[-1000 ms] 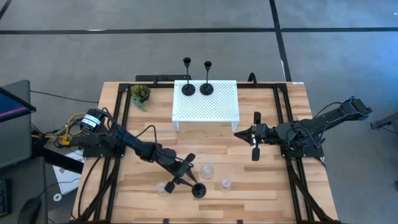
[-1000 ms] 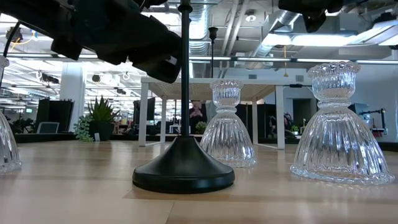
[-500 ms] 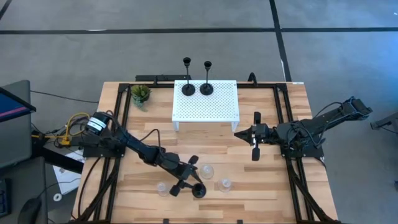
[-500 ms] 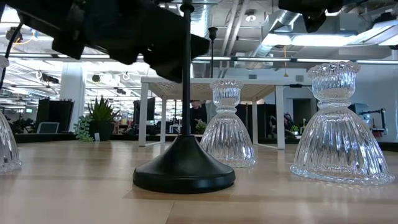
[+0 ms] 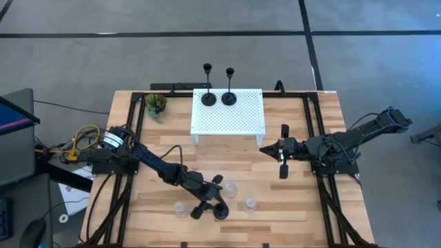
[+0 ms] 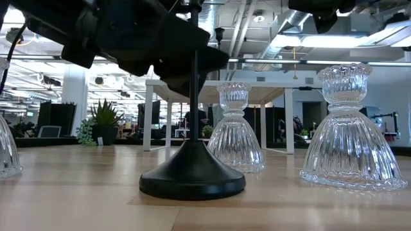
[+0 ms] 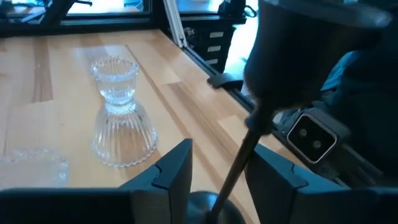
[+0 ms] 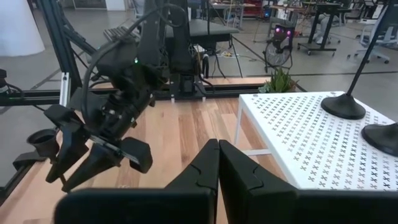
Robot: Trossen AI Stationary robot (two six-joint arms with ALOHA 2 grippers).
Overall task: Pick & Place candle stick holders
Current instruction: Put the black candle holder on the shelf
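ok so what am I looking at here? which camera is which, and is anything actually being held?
A two-arm robot at a wooden table. One picture looks straight down, one sits at tabletop height, and one camera rides on each wrist.

On the table: three glass holders, one black holder, a plant and a white rack carrying two more black holders.

The left gripper is open, its fingers on either side of the front black holder's stem; the base sits on the table, so nothing is lifted. The right gripper is shut and empty, waiting right of the rack.
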